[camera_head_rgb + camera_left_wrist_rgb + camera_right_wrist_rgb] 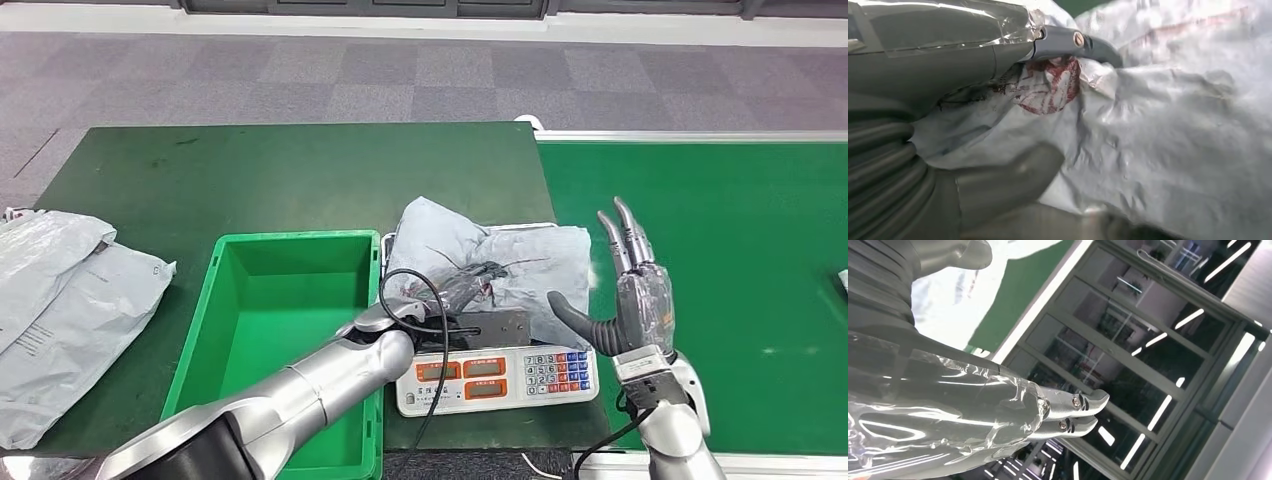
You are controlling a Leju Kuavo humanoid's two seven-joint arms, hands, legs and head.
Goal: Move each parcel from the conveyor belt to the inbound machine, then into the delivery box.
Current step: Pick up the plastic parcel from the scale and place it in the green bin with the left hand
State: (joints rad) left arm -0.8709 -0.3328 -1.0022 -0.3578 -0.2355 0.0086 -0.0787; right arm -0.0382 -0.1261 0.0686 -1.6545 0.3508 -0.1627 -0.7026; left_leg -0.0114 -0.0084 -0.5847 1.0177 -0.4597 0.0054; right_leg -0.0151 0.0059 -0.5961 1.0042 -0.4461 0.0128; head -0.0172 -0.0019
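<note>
Left hand on the parcel at the scale, right hand raised with nothing in it.

The left hand (455,300) reaches over the green box (262,300) and closes its fingers (1083,42) on the crumpled grey parcel (500,265), which lies on the inbound machine (495,378), a weighing scale with orange displays. The right hand (630,290) stands upright just beside the parcel, fingers straight and apart, holding nothing. More grey parcels (60,310) lie on the green table (280,175), left of the box.
</note>
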